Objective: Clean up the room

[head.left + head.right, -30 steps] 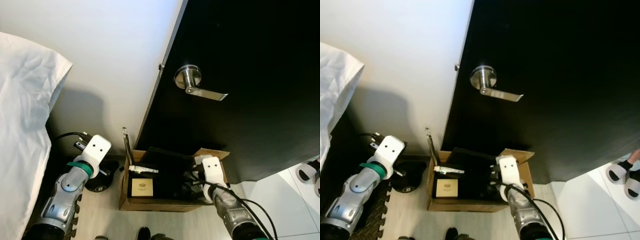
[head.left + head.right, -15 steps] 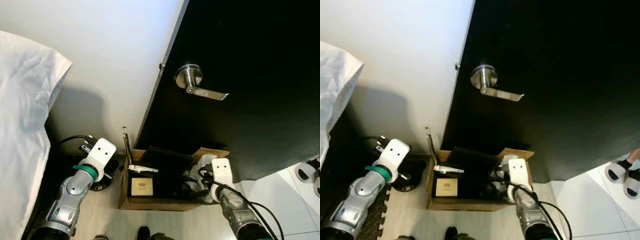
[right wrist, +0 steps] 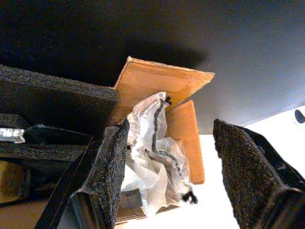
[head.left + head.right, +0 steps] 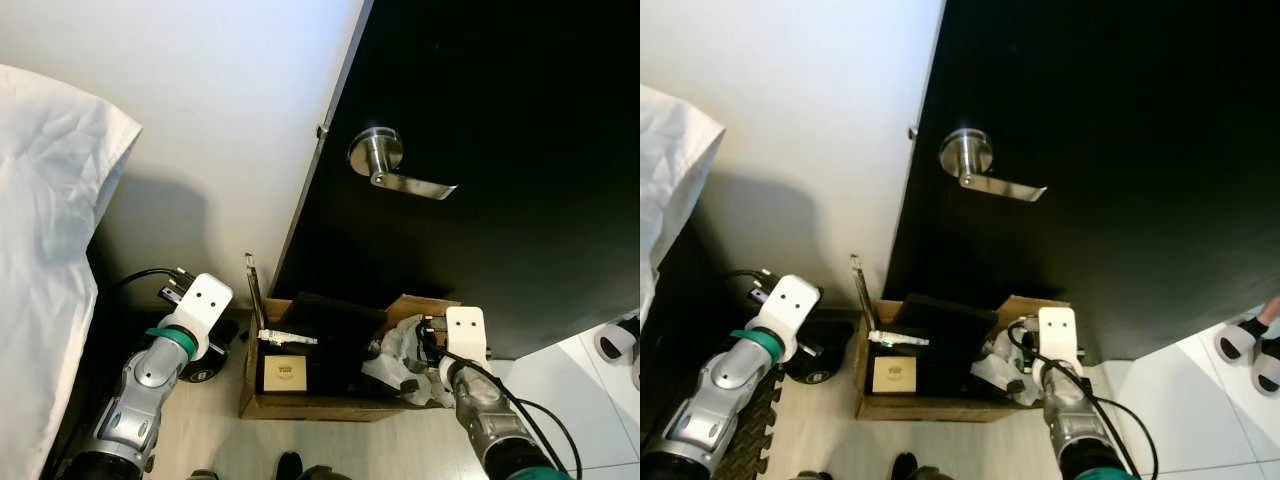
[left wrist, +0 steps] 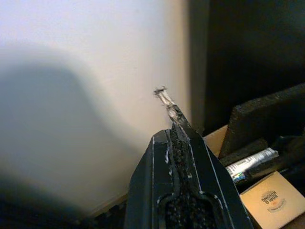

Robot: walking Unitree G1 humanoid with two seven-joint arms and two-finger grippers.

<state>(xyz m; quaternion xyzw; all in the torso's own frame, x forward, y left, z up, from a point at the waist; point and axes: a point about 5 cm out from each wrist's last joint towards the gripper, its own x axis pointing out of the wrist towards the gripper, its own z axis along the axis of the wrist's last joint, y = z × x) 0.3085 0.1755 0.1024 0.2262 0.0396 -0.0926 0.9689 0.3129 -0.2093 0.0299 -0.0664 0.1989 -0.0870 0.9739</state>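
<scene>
An open cardboard box (image 4: 300, 408) stands on the floor against the black door. It holds black foam (image 4: 325, 320), a silver tube (image 4: 285, 339), a small tan carton (image 4: 283, 374) and a crumpled clear plastic bag (image 3: 152, 157) with a black cord in it. The bag (image 4: 398, 352) lies at the box's right end. My right gripper (image 3: 171, 131) hangs open just over the bag, one finger on each side, holding nothing. My left gripper (image 5: 174, 131) is shut and empty, left of the box near the white wall.
The black door carries a silver lever handle (image 4: 385, 165). White bedding (image 4: 40, 250) fills the left side. A black round object (image 4: 200, 365) sits on the floor beside the thin wrapped stick standing up at the box's left end (image 4: 252, 285). Slippered feet (image 4: 620, 345) stand on the white tiles at far right.
My right gripper has shifted right along the box and opened; the plastic bag now lies uncovered in the box's right end. The left arm edged slightly toward the box.
</scene>
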